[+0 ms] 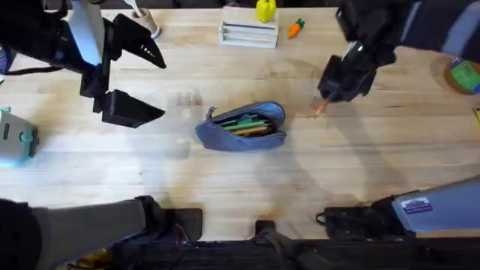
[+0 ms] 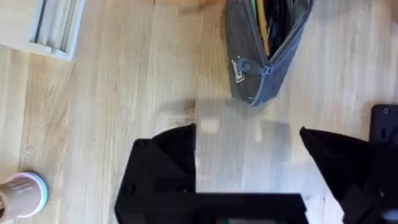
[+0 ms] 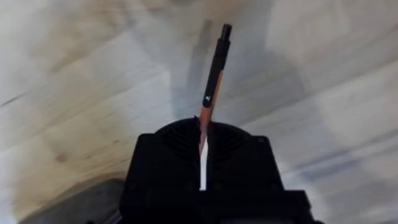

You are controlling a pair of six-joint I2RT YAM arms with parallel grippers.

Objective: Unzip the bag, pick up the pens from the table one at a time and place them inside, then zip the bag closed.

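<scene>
We see the bag (image 1: pixel 241 126) lying near the middle of the tabletop (image 1: pixel 225 180), its zipper open, with orange and green pens (image 1: pixel 247 124) showing inside. In the left wrist view the metal pull (image 2: pixel 238 70) sits at the pouch's rounded end. To the right of the bag, the right hand (image 1: pixel 330 96) is clamped narrow on a slim orange pen (image 1: pixel 321 109), whose lower end angles down toward the wood; the right wrist view shows that pen (image 3: pixel 213 74) sticking out from between the closed fingers. To the left of the bag we find the left hand (image 1: pixel 139 82), its black fingers (image 2: pixel 165 155) spread wide and holding nothing, above bare wood. Along the far edge lie a pale slatted tray (image 1: pixel 248 34), a carrot toy (image 1: pixel 295 28) and a yellow object (image 1: pixel 265 10).
</scene>
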